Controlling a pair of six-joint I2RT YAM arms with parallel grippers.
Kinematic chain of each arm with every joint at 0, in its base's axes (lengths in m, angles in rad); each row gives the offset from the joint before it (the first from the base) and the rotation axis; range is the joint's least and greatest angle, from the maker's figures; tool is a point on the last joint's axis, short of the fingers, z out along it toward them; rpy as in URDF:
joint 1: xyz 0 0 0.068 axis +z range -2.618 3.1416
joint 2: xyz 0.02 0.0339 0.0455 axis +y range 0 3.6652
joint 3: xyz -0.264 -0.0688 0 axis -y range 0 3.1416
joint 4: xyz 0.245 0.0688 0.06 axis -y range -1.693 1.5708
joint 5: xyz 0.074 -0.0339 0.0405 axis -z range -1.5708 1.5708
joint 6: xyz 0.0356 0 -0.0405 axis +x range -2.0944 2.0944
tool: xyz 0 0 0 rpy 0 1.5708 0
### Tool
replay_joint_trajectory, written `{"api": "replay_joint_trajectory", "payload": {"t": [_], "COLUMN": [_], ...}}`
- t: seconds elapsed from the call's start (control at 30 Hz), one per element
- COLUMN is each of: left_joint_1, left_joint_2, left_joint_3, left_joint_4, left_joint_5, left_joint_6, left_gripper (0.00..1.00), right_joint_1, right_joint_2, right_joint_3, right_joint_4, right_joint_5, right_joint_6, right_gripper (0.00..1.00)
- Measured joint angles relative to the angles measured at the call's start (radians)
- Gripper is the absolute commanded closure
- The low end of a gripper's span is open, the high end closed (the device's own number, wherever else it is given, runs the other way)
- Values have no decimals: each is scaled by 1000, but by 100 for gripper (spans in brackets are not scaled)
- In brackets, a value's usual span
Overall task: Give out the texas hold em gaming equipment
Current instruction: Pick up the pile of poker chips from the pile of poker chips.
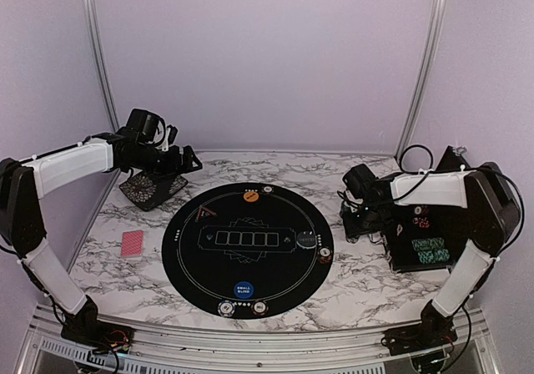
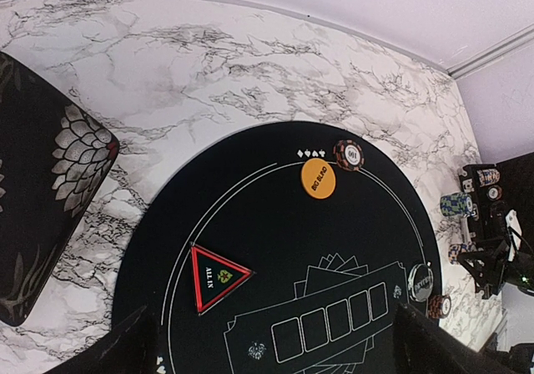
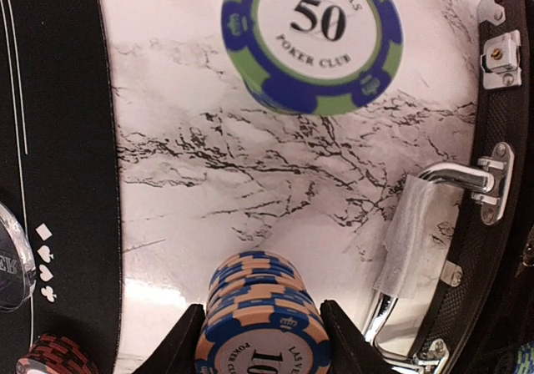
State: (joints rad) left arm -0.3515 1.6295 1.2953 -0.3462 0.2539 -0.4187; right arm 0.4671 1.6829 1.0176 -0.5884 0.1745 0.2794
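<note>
Poker chips (image 3: 254, 286) in an orange-and-blue stack are being pinched by the right tool (image 3: 260, 341) above the worktop (image 3: 250, 165), between chip case (image 3: 505, 249) and mat (image 3: 58, 140), likely bound for a player's seat; the left tool (image 2: 275, 345) is hovering wide open, empty.

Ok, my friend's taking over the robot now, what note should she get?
Left gripper: open, empty, far left.
Right gripper: shut on an orange-blue chip stack beside the case.
Done: on the mat are the orange button, blue button, triangle and a few chips.
Left, probably: place the held stack, the 50 chips and the cards, both off the mat.
</note>
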Motion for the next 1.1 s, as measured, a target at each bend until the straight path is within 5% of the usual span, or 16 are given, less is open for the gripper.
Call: {"api": "replay_joint_trajectory", "payload": {"t": [1.1], "left_joint_1": [0], "left_joint_2": [0], "left_joint_3": [0], "left_joint_4": [0], "left_joint_5": [1], "left_joint_6": [0], "left_gripper": [1], "right_joint_1": [89], "right_joint_2": [-26], "right_joint_3": [122], "right_joint_4": [-103], "right_joint_5": [20], "right_joint_6": [5], "right_gripper": [58]}}
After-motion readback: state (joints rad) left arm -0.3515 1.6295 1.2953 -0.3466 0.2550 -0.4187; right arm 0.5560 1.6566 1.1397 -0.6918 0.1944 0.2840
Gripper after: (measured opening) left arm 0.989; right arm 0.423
